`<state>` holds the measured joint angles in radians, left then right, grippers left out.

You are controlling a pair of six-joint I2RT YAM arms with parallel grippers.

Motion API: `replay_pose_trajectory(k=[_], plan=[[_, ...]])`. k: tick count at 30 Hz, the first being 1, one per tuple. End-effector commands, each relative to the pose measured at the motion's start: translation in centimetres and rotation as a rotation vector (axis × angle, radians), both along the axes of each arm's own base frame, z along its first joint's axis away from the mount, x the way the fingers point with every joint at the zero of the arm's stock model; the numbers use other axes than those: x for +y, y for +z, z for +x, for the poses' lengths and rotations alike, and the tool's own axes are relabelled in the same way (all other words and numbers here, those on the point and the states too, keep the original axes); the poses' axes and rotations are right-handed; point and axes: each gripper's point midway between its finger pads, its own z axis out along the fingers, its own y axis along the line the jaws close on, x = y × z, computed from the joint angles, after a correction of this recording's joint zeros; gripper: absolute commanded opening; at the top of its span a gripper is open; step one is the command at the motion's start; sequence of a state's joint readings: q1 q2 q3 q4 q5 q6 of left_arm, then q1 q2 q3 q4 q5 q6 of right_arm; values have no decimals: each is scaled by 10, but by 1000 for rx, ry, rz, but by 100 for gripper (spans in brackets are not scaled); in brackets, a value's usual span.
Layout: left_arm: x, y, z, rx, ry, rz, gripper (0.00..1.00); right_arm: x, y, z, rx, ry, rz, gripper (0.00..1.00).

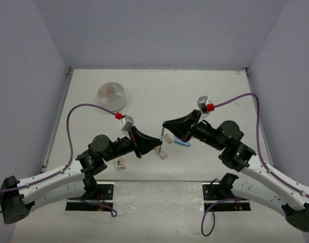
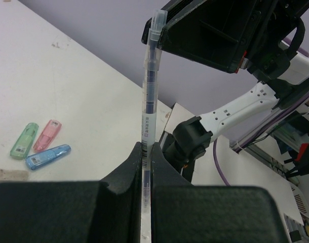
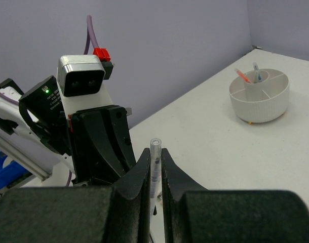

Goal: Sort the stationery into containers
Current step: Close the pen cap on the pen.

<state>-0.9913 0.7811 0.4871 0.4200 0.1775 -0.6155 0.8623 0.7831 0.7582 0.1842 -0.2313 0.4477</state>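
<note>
Pen [image 2: 148, 101] hung above the table [image 1: 205, 96] near the middle of the near edge, clamped in the left claw [image 2: 147, 150], with its cap between the right claw [image 3: 154, 158] tips. Those were squeezing too. I'd pinch firmly on the right before the left releases, then head for the dish [image 1: 112, 95] toward the far-left corner.

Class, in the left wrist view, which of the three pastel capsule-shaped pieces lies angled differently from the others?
The blue capsule-shaped piece. The green capsule and pink capsule lie side by side, parallel; the blue one slants across their near ends.
</note>
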Motion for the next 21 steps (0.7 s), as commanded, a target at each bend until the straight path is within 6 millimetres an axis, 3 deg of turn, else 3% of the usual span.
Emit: replay_pose_trajectory(k=[1, 9, 14, 19, 21], plan=[[12, 78, 3, -137, 49, -171, 0, 4, -33, -14, 55, 78, -108, 0], [13, 79, 1, -153, 38, -175, 0, 4, -22, -20, 40, 101, -68, 0], [9, 74, 3, -150, 38, -149, 0, 6, -20, -20, 43, 107, -70, 21], [6, 70, 2, -165, 22, -127, 0, 6, -14, -20, 41, 105, -58, 32], [6, 69, 2, -168, 21, -122, 0, 8, -12, -21, 40, 116, -55, 32]])
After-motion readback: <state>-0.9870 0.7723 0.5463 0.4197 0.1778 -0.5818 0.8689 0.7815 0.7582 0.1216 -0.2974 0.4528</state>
